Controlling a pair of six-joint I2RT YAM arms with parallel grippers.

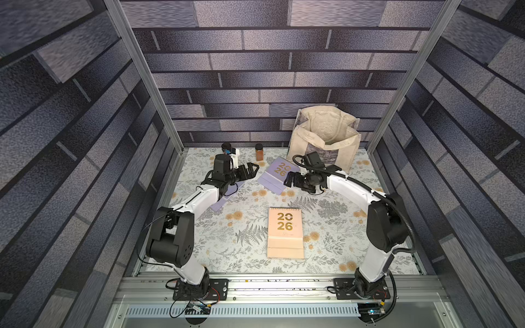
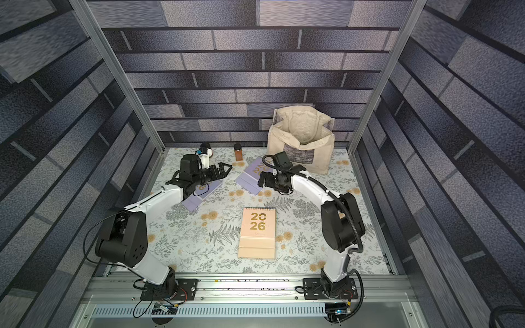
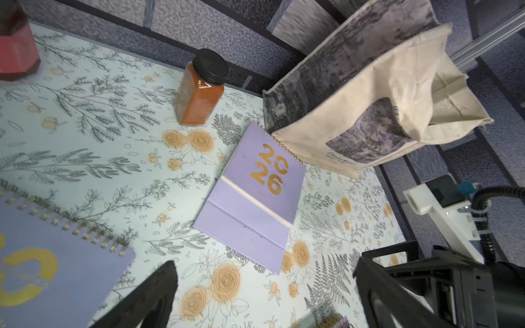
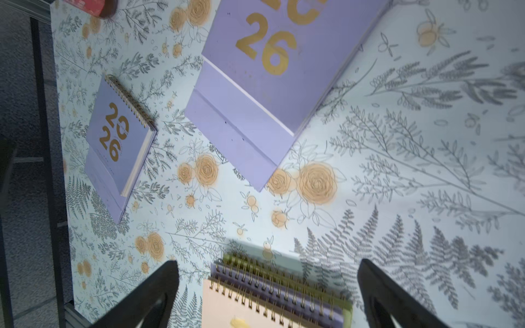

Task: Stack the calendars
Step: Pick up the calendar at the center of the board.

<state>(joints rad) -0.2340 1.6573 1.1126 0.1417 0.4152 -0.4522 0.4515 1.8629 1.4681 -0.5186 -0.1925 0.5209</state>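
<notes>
Both top views and both wrist views. The left gripper [image 1: 252, 171] and the right gripper [image 1: 289, 179] face each other above the floral table [image 1: 241, 255], each with jaws spread wide and holding nothing. In the wrist views the fingers [image 3: 147, 295] of the left and the fingers [image 4: 397, 295] of the right stand far apart.

One lilac calendar [image 1: 277, 176] lies flat between the two grippers, ahead of the left gripper and just beneath the tips of the right. A second lilac calendar [image 1: 224, 198] lies behind the left gripper, partly hidden under its arm. The stack [image 1: 285, 233] lies well apart from both grippers, toward the arm bases. Its peach calendar [image 4: 255, 306] is on top, and lilac and yellow-green spiral edges show beneath it.

A tote bag [image 1: 324, 136] stands beyond the right gripper, and an amber jar [image 1: 259, 152] stands beyond the left.
</notes>
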